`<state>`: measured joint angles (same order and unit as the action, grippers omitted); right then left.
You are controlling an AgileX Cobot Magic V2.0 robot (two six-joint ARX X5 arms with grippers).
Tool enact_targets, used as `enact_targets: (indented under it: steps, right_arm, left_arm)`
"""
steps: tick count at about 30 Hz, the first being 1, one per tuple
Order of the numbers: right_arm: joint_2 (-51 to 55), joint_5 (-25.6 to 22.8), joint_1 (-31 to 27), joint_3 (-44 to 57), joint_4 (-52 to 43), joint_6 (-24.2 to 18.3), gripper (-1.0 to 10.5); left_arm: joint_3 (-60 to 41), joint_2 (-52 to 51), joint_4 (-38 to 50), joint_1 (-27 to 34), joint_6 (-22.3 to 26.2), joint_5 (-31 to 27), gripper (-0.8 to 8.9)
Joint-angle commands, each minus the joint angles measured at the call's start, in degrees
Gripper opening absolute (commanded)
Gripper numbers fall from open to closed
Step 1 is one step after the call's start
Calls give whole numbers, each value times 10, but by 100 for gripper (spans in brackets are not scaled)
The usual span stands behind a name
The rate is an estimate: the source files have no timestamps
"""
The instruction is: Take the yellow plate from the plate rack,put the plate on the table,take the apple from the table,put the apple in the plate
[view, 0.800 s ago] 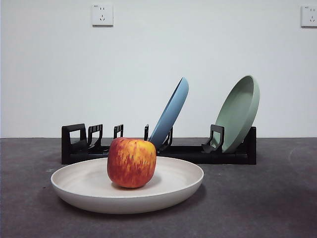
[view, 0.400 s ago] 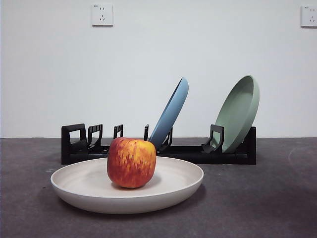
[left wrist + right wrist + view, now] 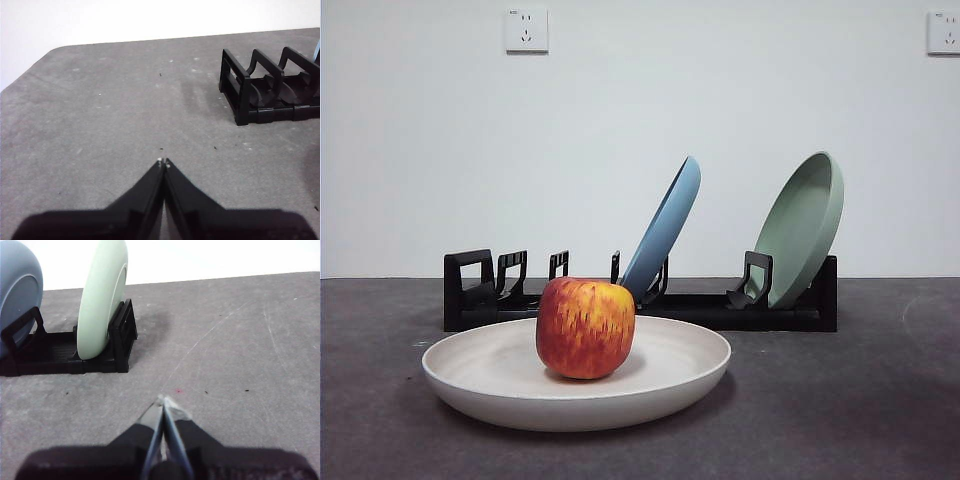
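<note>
Apple (image 3: 585, 328), red streaked with yellow-orange, sits inside our matte cream yellow plate (image 3: 520, 400) on the dark grey worktop (image 3: 860, 400). Behind stands the black plate rack (image 3: 700, 312). We see left tool (image 3: 163, 163) and right tool (image 3: 163, 401) pressed together over bare worktop.

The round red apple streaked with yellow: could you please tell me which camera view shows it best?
The front view: the round red apple streaked with yellow sits whole and unobstructed in the wide cream plate. Neither wrist view shows it; both show grey table and parts of the black rack.
</note>
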<state>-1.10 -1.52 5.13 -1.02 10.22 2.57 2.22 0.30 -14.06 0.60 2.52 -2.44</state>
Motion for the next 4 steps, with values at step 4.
enact_targets:
  steps: [4]
  right_arm:
    - [0, -1, -1, 7, -2, 6, 1]
  left_arm:
    - [-9, -2, 6, 2, 3, -2, -3]
